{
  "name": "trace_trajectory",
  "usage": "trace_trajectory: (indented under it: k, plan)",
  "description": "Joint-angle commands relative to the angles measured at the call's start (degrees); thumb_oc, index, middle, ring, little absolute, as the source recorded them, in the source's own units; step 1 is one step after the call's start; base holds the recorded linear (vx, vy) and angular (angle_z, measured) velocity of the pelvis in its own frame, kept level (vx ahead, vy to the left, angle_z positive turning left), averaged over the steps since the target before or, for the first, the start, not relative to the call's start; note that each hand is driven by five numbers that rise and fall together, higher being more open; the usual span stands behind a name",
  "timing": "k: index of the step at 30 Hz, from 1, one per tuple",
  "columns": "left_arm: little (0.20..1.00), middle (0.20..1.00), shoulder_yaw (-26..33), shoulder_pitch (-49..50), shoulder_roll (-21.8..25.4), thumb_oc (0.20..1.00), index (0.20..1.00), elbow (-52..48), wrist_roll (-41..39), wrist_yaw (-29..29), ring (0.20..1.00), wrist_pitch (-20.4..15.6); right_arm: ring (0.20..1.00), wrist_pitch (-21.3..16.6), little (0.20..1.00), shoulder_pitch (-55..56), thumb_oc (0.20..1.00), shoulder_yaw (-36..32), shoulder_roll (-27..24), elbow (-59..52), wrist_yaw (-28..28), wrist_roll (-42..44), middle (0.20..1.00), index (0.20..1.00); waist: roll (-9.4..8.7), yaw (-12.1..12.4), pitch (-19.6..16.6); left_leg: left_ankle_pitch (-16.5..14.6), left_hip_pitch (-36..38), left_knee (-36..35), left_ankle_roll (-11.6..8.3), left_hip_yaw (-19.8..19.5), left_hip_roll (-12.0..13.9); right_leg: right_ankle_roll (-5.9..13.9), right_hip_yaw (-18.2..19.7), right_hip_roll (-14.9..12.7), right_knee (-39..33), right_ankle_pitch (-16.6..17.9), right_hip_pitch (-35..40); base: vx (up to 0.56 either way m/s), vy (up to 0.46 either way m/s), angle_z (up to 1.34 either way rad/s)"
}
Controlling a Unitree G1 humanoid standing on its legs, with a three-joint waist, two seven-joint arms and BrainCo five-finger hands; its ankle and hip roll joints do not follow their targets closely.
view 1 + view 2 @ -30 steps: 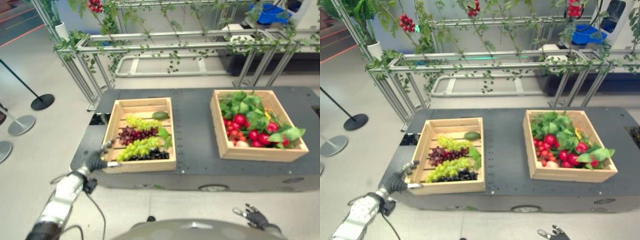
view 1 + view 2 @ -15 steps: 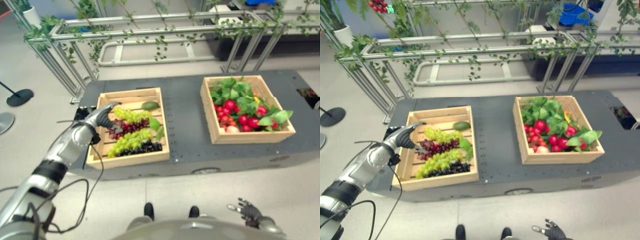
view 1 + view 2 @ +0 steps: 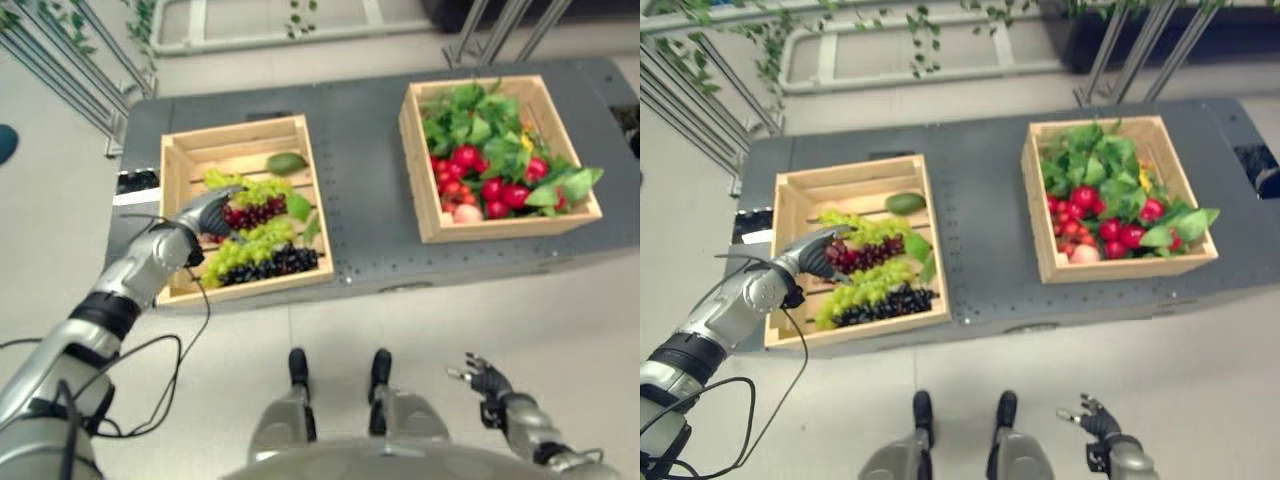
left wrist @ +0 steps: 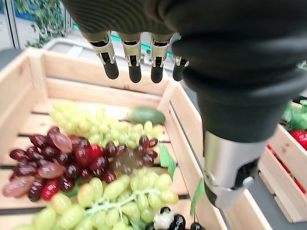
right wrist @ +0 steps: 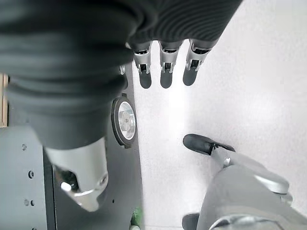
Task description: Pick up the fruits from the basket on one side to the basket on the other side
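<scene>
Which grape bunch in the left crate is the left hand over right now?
The dark red bunch, in the middle of the left crate. The left hand hovers open at its end; the green bunches and the black bunch lie to either side.

your left arm reaches forward from the lower left, elbow bent, its silver forearm rising to the dark ribbed wrist cover. the left hand (image 3: 205,216) is held out ahead with its fingers (image 4: 134,66) straight in a row and the thumb apart, gripping nothing. your right arm hangs low at the lower right, and the right hand (image 3: 487,381) sits there with its fingers (image 5: 164,68) relaxed and spread, holding nothing
</scene>
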Motion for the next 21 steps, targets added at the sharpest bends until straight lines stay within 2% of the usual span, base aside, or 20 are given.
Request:
trace_trajectory:
  k: [1, 13, 21]
  plan:
    - [1.0, 1.0, 2.2, -5.3, 0.3, 1.0, 1.0, 1.2, -1.1, 2.3, 1.0, -0.5, 1.0, -2.0, 1.0, -0.6, 1.0, 1.3, -2.0, -1.6, -0.8, 2.3, 1.0, 1.0, -1.09, 0.0, 0.8, -5.9, -3.1, 5.9, 2.99, 0.0, -3.8, 3.39, -0.9, -2.0, 8.3, -1.4, -6.8, -0.05, 0.023, -0.05]
    - [1.0, 1.0, 2.8, -4.7, 0.6, 1.0, 1.0, 1.1, -1.7, 3.7, 1.0, -0.3, 1.0, -3.6, 1.0, -1.1, 1.0, -0.2, -2.5, -5.8, -1.8, 6.1, 1.0, 1.0, -1.97, -0.5, 3.5, -8.0, -11.0, 12.9, 3.41, 1.1, -3.3, 2.77, 0.9, -2.6, 11.4, -1.4, -14.1, -0.03, 0.01, -0.05]
    - [1.0, 1.0, 3.2, -4.4, 0.7, 1.0, 1.0, 0.6, -1.4, 4.2, 1.0, 0.0, 1.0, -4.5, 1.0, -1.2, 1.0, -1.7, -2.6, -7.4, -2.4, 8.1, 1.0, 1.0, -2.56, -0.8, 4.4, -8.5, -13.7, 14.3, 3.55, 1.5, -3.1, 2.77, 1.3, -2.4, 11.8, -1.0, -16.6, -0.02, -0.003, -0.06]
